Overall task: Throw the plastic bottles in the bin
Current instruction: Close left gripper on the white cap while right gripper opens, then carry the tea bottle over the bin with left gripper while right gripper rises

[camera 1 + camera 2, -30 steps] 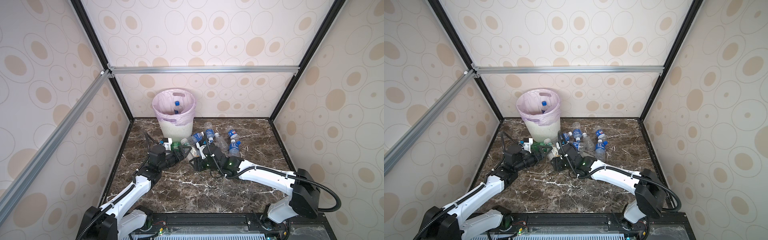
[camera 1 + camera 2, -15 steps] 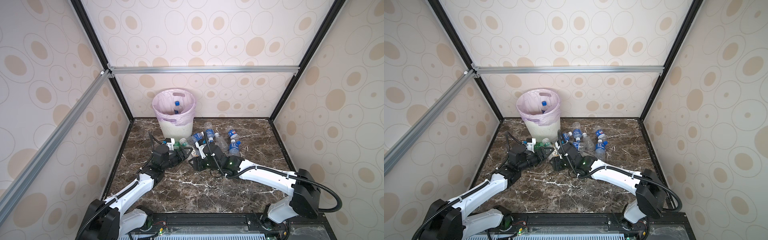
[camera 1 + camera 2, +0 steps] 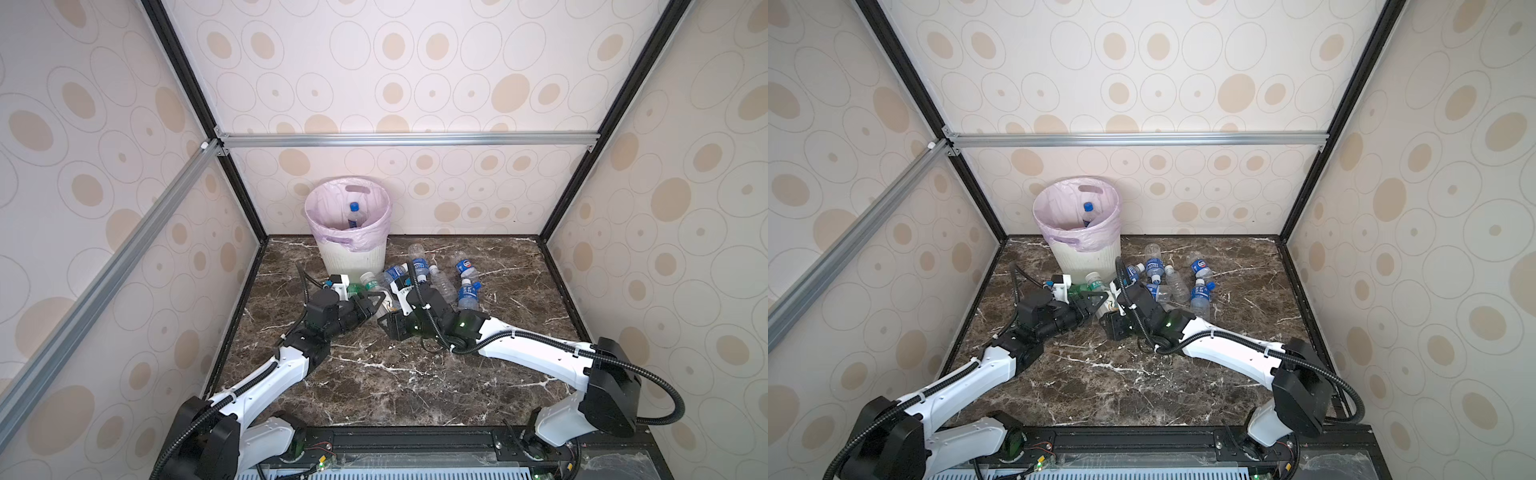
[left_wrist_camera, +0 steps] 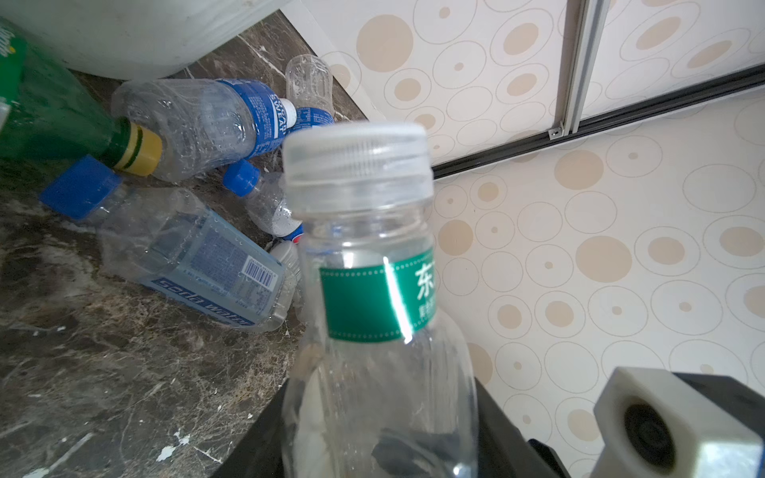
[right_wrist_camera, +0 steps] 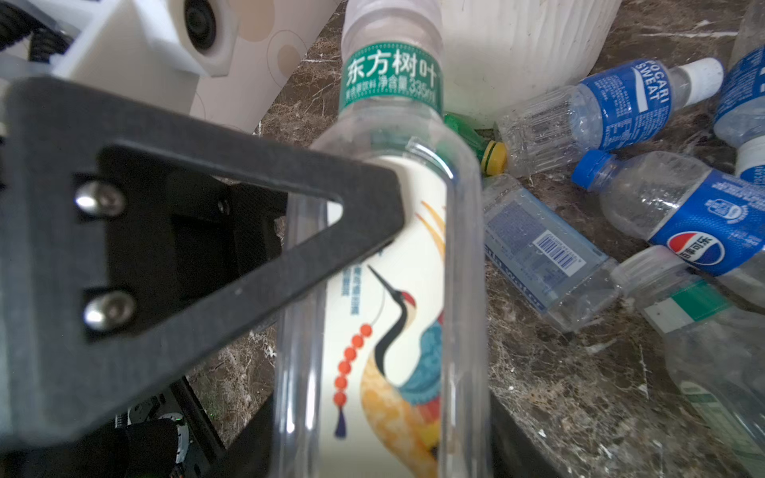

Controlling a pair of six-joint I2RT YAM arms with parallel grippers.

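The tea bottle [image 5: 397, 256], clear with a white cap, a green neck band and a crane-printed label, is held low over the dark marble surface [image 3: 374, 374] at 6 o'clock from the bin [image 3: 353, 259], with its cap pointing toward the bin's wall. Both arms meet on it. The right gripper [image 3: 394, 311] has its fingers clamped on the lower body. The left gripper [image 3: 373, 300] grips nearer the shoulder, and the right wrist view shows one black triangular finger [image 5: 248, 240] pressed against the bottle's side. The bin, white and ribbed with a pale pink liner, stands at 11 o'clock on the surface against the back wall, and a blue-capped bottle [image 3: 354, 214] leans inside it. A green bottle [image 4: 62, 120] with a yellow cap lies just beside the bin's base. More empties lie loose on the surface from 1 to 3 o'clock of the tea bottle: a Pocari Sweat bottle [image 4: 215, 120], a soda water bottle [image 4: 194, 256] with a barcode label, and a Pepsi bottle [image 5: 695, 223]
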